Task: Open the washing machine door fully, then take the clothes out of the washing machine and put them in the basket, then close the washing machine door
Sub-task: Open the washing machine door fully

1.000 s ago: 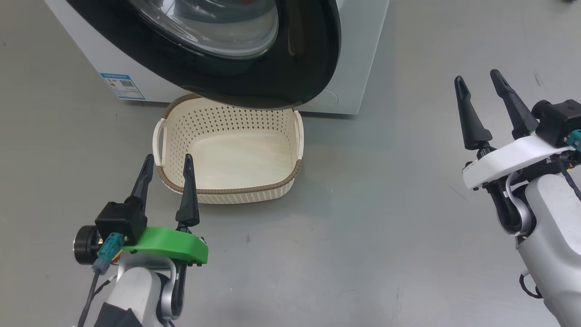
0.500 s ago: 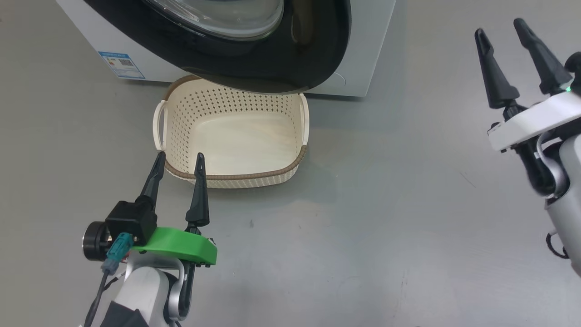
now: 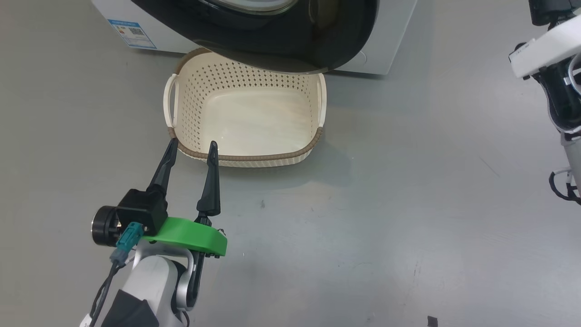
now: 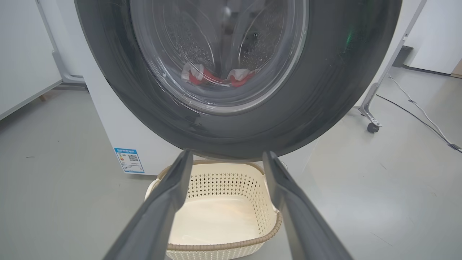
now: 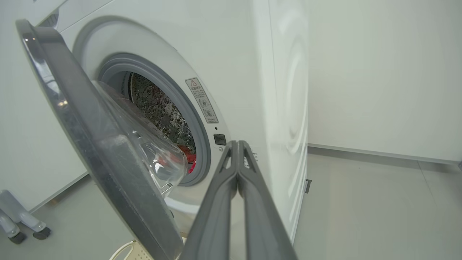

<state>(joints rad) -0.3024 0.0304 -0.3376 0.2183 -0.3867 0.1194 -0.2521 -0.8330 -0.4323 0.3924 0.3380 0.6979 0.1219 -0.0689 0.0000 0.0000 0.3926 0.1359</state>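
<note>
Right gripper [image 5: 237, 142] has its two long dark fingers pressed together tip to tip. They point at the white front of the washing machine [image 5: 252, 72], just right of the drum opening and near the free edge of the washing machine door [image 5: 72, 119]. That door stands partly open, swung out from the grey gasket [image 5: 187, 108], with its clear glass bowl bulging toward the perforated drum [image 5: 158, 108]. The clothes [image 4: 213, 77], red with white parts, lie low in the drum, seen through the glass in the left wrist view and through the gap in the right wrist view. A blue label [image 3: 131, 34] sits on the washer's lower left corner. On the grey floor [image 3: 408, 204], the cream basket [image 3: 249, 158] stands in front of the washer, its far end under the door's black rim. Left gripper [image 3: 193, 143] hangs at the basket's near left corner, fingers spread wide, tips over the brown woven-look rim.
</note>
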